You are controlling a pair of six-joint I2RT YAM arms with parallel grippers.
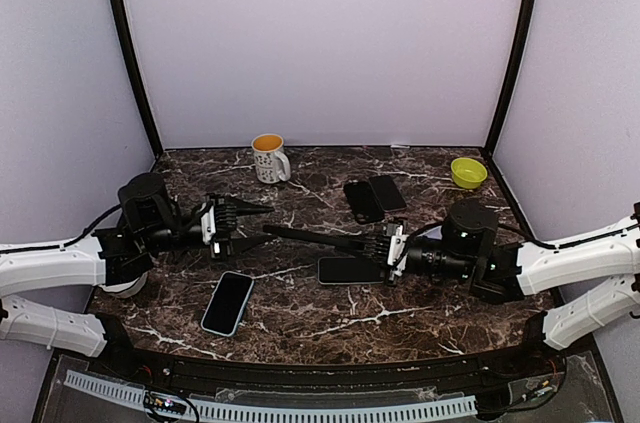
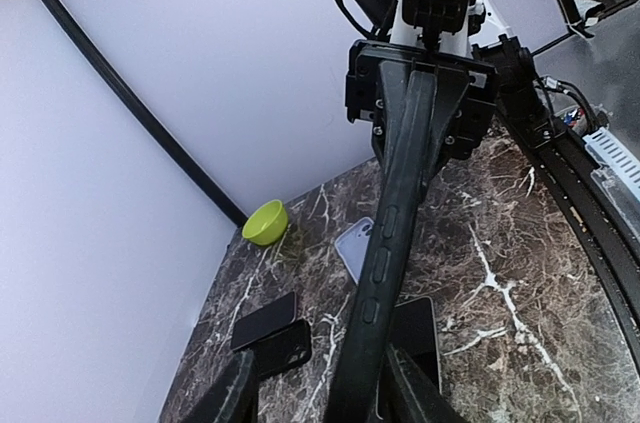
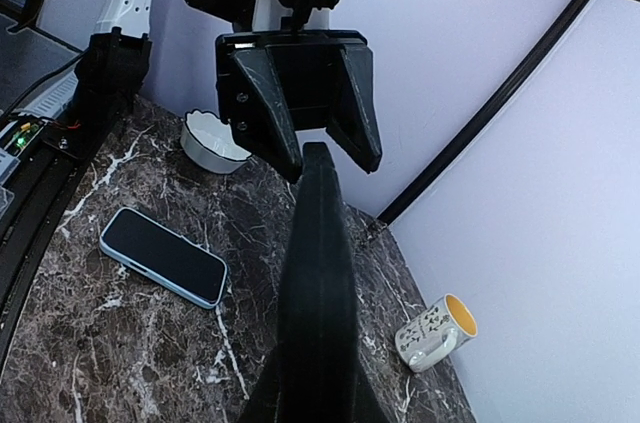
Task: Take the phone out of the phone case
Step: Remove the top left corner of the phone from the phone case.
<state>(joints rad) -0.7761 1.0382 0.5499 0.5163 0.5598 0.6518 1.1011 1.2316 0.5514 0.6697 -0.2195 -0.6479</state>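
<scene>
A black phone case [image 1: 320,237] hangs level above the table between the two arms, seen edge on with its side buttons [image 2: 385,263] showing. The phone is hidden inside it from these angles. My right gripper [image 1: 386,247] is shut on the case's right end, and the case runs forward from its jaws [image 3: 318,273]. My left gripper [image 1: 262,223] is open with its fingers on either side of the case's left end. The right finger [image 2: 415,393] is close against the case and the left finger [image 2: 232,395] stands apart from it.
A dark phone [image 1: 348,270] lies on the table under the held case. A blue-rimmed phone [image 1: 228,303] lies front left, a black case [image 1: 361,201] and phone [image 1: 388,192] at the back. A pale lilac case [image 2: 355,243], mug [image 1: 268,158], green bowl [image 1: 468,172] and white bowl [image 3: 210,143] stand around.
</scene>
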